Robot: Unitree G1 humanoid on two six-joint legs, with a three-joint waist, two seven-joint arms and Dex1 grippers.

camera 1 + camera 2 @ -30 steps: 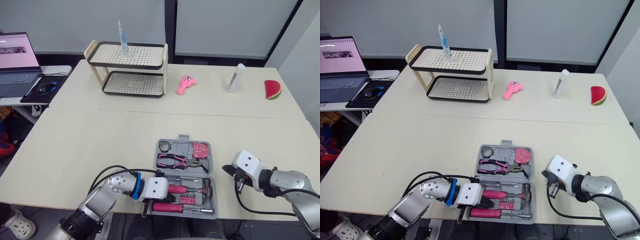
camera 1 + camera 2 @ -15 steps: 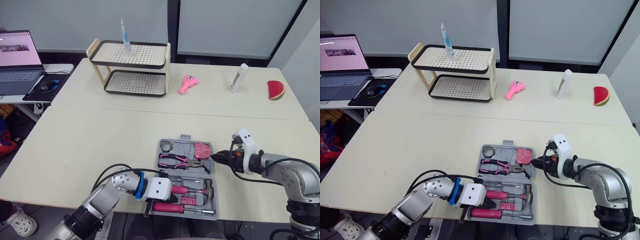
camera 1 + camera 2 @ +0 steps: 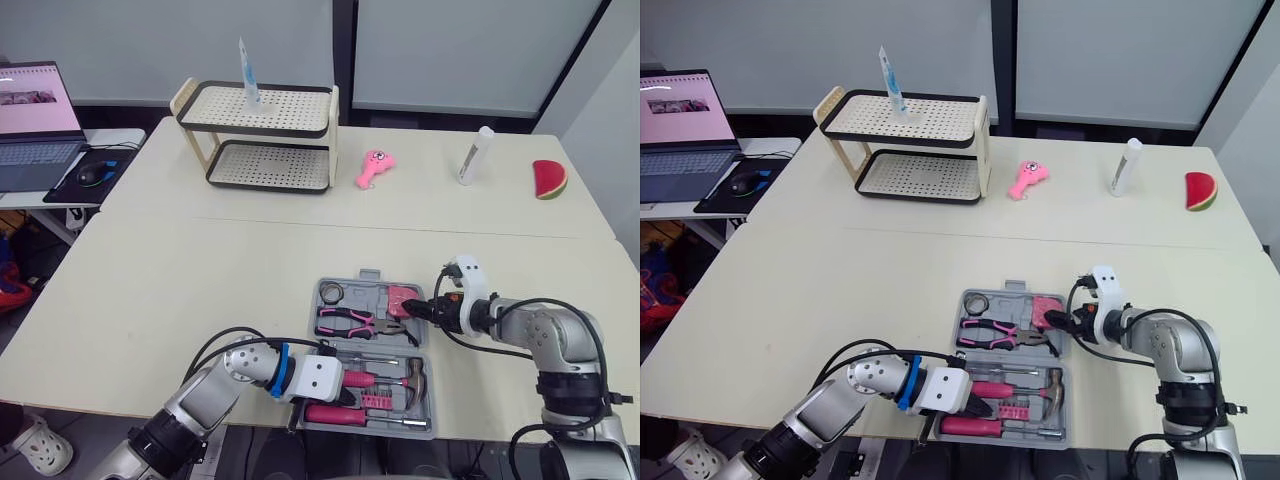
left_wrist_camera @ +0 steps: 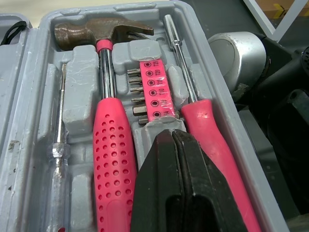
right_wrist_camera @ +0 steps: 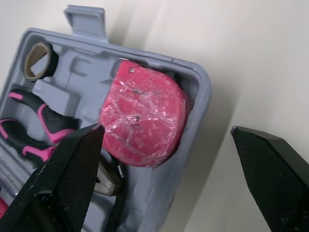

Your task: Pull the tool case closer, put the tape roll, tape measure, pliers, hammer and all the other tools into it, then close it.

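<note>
The grey tool case (image 3: 362, 296) lies open near the table's front edge. Its far half holds the tape roll (image 3: 331, 291), the pink-handled pliers (image 3: 345, 322) and the pink tape measure (image 3: 402, 297). The near half holds the hammer (image 4: 108, 145), a bit holder (image 4: 153, 92) and a pink-handled screwdriver (image 4: 212, 140). My left gripper (image 4: 173, 140) is shut with nothing in it, its tips just above the bit holder between the hammer handle and the screwdriver. My right gripper (image 5: 166, 129) stands open at the case's far right corner, its fingers (image 5: 67, 179) spread on either side of the tape measure (image 5: 145, 123).
At the back stand a two-tier perforated rack (image 3: 262, 140), a pink toy (image 3: 372, 167), a white tube (image 3: 472, 156) and a watermelon slice (image 3: 547, 179). A laptop (image 3: 35, 120) sits on a side table to the left. The case reaches the table's front edge.
My right gripper has swung left from the table's front right to the case's far right corner and has opened. The left gripper has stayed shut over the near half.
</note>
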